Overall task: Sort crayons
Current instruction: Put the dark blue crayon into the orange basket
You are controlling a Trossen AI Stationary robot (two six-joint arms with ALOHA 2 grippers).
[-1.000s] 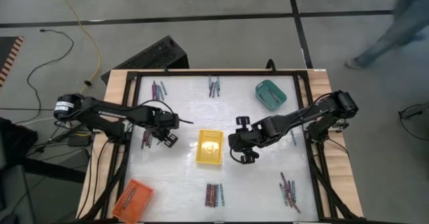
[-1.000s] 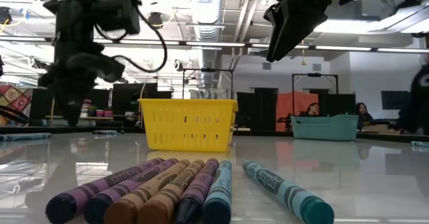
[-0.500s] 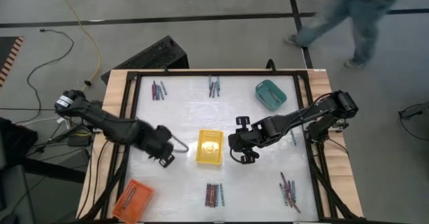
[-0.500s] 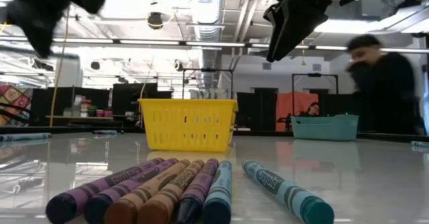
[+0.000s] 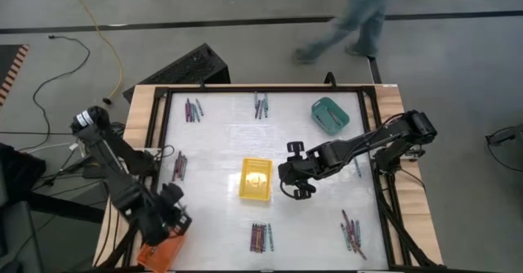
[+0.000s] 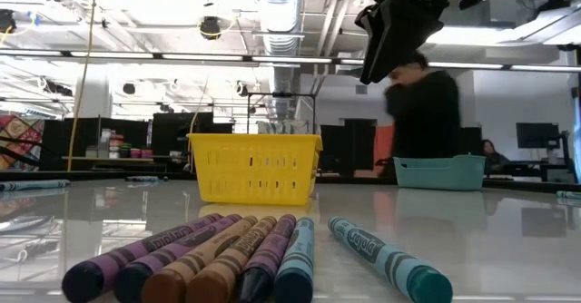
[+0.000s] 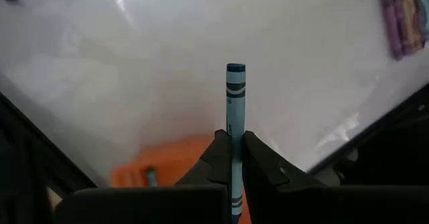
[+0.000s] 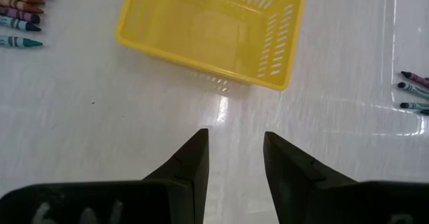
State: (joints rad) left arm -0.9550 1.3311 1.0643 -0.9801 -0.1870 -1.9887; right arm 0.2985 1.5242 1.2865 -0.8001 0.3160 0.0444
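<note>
Two pincers are at work over the white tabletop. At the tabletop's near-left corner, the left pincer is clamped shut on a blue crayon, which stands straight out between its fingers with a bit less than half of its length past the tips. Under that pincer, the wrist view shows the orange tray, with another crayon lying in it; seen from above, the tray is partly covered by the arm.

Near the middle of the tabletop, the right pincer hangs above the surface with its fingers parted and nothing between them. It sits just beside the yellow basket, on the basket's right in the high view, and its wrist camera looks across bare tabletop to the basket's wall.

Loose crayons lie in small clusters well apart from that pincer: a row at the near edge, a scatter at the near right, one at the left side, and two at the far edge. The teal tray sits at the far right. From table height the near row of crayons fills the foreground, purple, brown and bluish.

Beyond the tabletop a person is on the floor.
</note>
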